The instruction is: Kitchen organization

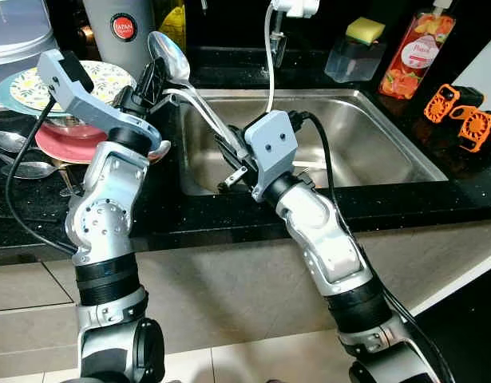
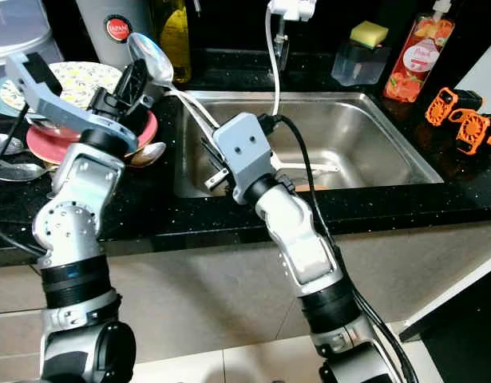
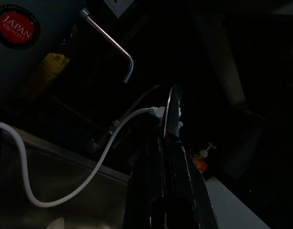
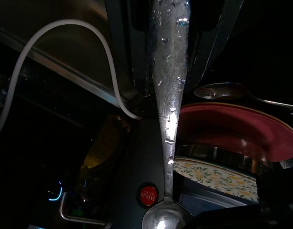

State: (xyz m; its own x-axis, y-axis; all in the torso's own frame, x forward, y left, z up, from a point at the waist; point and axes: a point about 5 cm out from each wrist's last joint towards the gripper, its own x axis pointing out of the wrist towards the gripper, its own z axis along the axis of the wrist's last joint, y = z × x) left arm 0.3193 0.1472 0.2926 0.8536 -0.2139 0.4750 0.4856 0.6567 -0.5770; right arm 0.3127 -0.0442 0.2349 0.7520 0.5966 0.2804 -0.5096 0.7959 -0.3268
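A long steel spoon (image 1: pixel 167 54) slants over the sink's left edge, bowl up and handle running down to the right. My left gripper (image 1: pixel 152 81) is shut on the edge of the bowl; in the left wrist view the spoon (image 3: pixel 171 109) sticks out edge-on past the closed fingers. My right gripper (image 1: pixel 231 155) is shut on the lower end of the handle. In the right wrist view the wet handle (image 4: pixel 167 95) runs between the fingers (image 4: pixel 125 52) to the bowl.
The steel sink (image 1: pixel 373 136) lies to the right, with a white hose (image 1: pixel 269 56) hanging into it. Stacked plates (image 1: pixel 65 144) and loose spoons (image 1: pixel 21 167) sit on the black counter at left. Behind stand a grey flask (image 1: pixel 121 28), sponge holder (image 1: pixel 357 52), soap bottle (image 1: pixel 417 52) and orange clips (image 1: pixel 461 116).
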